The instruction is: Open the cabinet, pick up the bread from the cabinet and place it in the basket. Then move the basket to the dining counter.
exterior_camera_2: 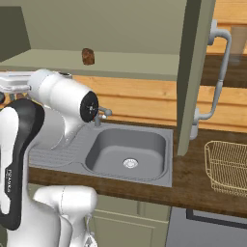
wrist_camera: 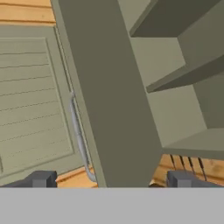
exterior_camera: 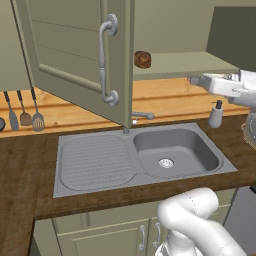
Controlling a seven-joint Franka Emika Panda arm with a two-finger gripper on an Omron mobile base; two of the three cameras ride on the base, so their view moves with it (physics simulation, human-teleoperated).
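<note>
In the hand view we see our two small dark fingers [wrist_camera: 43, 178] set wide apart at the bottom edge, released, with nothing between them. Just ahead of them stands the edge of a sage-green panelled cabinet door [wrist_camera: 111, 100], swung open towards us, with its long curved silver handle [wrist_camera: 78, 135] on the panelled face to the left. To the right of that door edge we look into the plain green inside of the large sage-green wall cabinet [wrist_camera: 183, 109], where shelves show.

From the left base view, our gripper [exterior_camera: 192, 79] reaches in from the right at the height of the cabinet's bottom shelf, well apart from the small round brown bread [exterior_camera: 142, 59], which sits on that shelf just beside the open door [exterior_camera: 75, 55]. In the right base view the same bread [exterior_camera_2: 88, 56] rests on the shelf, above the sink.

Below the cabinet lies a grey steel sink [exterior_camera: 172, 152] with a ribbed draining board, set into the dark wood tabletop [exterior_camera: 20, 165]. A small grey soap dispenser [exterior_camera: 216, 114] stands behind the sink on the right. The pale golden wire-mesh basket [exterior_camera_2: 226, 166] sits on the tabletop to the right of the sink, beyond the other open door [exterior_camera_2: 193, 72]. Three dark utensils [exterior_camera: 25, 112] hang against the light wooden wall at far left.
</note>
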